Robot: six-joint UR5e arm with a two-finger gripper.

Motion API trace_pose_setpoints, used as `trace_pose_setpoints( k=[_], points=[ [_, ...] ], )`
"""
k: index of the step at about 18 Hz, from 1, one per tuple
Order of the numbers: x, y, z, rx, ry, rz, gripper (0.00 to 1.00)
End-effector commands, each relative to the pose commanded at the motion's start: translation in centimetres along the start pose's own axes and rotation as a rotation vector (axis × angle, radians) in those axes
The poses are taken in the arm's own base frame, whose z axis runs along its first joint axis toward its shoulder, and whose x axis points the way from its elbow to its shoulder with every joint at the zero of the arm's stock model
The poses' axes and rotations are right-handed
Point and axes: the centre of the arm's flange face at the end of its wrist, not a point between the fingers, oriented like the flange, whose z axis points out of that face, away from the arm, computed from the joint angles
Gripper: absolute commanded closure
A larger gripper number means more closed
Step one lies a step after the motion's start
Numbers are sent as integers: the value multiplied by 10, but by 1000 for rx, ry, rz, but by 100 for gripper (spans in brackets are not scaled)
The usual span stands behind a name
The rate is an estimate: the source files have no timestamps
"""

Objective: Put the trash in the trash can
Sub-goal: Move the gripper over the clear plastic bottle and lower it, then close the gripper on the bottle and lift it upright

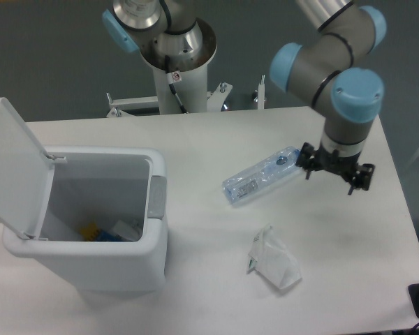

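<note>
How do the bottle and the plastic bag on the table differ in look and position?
The bottle is long, clear and has a blue cap; the bag is white, crumpled and shapeless. The bottle lies farther back, its cap end near the gripper; the bag lies nearer the front edge. Both rest on the table, outside the open trash can.

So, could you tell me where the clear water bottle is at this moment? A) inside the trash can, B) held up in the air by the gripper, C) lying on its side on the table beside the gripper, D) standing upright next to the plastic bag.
C: the water bottle lies flat on the table, its blue-capped end toward the gripper, which grips nothing.
</note>
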Motion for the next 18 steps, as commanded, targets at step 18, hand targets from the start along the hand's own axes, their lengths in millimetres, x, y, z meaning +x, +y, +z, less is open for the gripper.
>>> trace_pose_setpoints(
  k=[18],
  points=[
    [131, -9, 56, -60, 153, 291, 0]
  ],
)
